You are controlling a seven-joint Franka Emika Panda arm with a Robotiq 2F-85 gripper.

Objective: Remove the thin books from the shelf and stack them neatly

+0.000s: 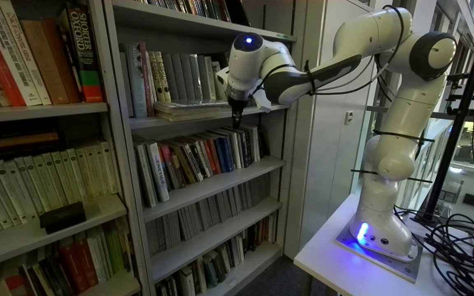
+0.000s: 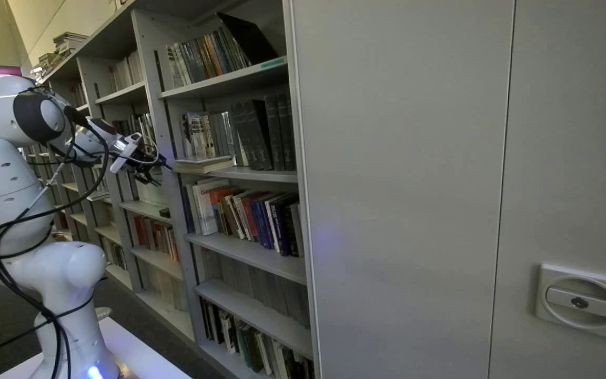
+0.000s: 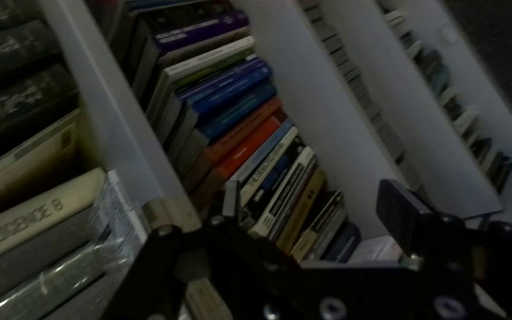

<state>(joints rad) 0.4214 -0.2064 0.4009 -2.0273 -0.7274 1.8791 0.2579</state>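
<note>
The thin books (image 1: pixel 177 78), taken here to be the mostly pale grey row at upper left of centre in an exterior view, stand on the shelf (image 1: pixel 142 122) with their long axis upright. In the wrist view they show at the lower left, spines slanting up to the right, while the gripper (image 3: pixel 314 198) has its two fingers (image 3: pixel 400 213) well apart on a nearly level line, with nothing seen in its grasp. So the closing line seems to run more along the spines than across them; pinching one volume by its thickness probably calls for a roll of the wrist first.

As for place, in an exterior view the gripper (image 1: pixel 236 122) has the thin books to its left and mostly higher; in an exterior view the thin books (image 2: pixel 218 134) are to its right and higher. A flat pile (image 1: pixel 191 110) lies on the same shelf before the upright row, its end just beside the gripper; whether they touch, I cannot tell.
</note>
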